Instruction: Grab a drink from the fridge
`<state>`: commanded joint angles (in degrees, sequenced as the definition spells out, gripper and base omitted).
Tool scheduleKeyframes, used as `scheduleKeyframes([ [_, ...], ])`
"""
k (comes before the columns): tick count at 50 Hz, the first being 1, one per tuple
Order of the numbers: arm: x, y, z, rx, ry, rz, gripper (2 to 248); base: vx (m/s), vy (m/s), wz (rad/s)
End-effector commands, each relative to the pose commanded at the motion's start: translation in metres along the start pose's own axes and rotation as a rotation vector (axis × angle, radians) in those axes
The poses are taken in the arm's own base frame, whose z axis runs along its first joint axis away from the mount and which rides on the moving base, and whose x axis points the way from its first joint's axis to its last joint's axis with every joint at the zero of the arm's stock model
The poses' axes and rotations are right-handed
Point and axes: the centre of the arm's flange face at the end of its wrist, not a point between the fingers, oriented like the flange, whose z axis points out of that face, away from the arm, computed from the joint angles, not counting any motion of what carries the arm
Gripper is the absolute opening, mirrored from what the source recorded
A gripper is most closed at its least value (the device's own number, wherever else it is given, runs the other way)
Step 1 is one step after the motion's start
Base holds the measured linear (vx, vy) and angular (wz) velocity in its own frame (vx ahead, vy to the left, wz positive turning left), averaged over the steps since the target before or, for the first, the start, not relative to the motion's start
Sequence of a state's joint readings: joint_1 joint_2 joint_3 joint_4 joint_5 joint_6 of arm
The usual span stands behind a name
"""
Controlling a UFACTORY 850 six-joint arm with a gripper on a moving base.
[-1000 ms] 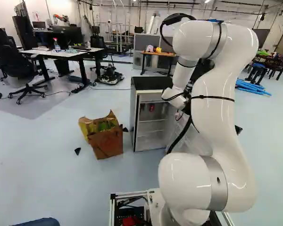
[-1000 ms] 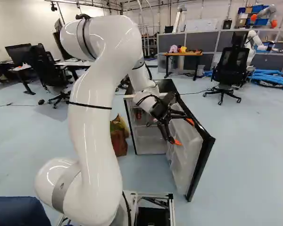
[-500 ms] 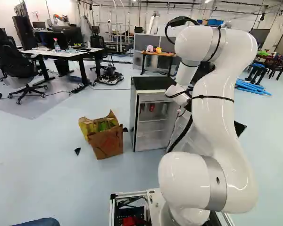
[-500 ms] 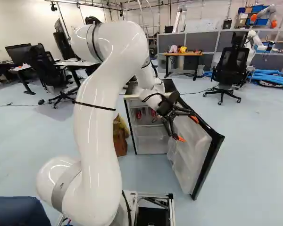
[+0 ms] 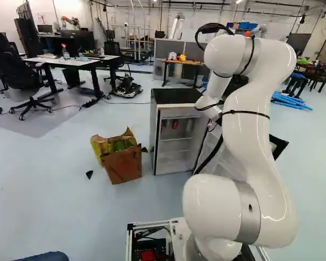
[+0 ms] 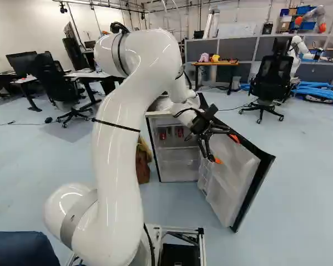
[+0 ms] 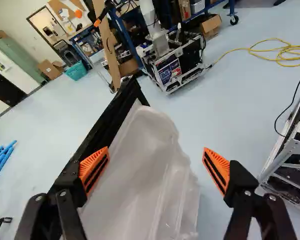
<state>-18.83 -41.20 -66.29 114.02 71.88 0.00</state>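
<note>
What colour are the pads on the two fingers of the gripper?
The pads are orange, with dark grooves; the wrist view shows this best.

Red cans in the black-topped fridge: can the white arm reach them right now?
Likely yes: black-edged door open, red cans exposed; open black gripper faces the door, would need turning first.

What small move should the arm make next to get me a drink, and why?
I'd ease the open gripper off the door and start turning it toward the red drinks. The door looks wide enough to reach past, and the drinks show inside the fridge, while the fingers point toward the door.
</note>
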Motion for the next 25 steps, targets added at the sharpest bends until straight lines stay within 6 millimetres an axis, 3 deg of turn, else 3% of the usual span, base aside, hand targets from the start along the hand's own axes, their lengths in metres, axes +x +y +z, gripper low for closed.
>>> scheduleKeyframes([
  [25, 0.012, 0.027, -0.001, 0.111, 0.012, -0.098, 247, 0.000, 0.000, 0.000],
])
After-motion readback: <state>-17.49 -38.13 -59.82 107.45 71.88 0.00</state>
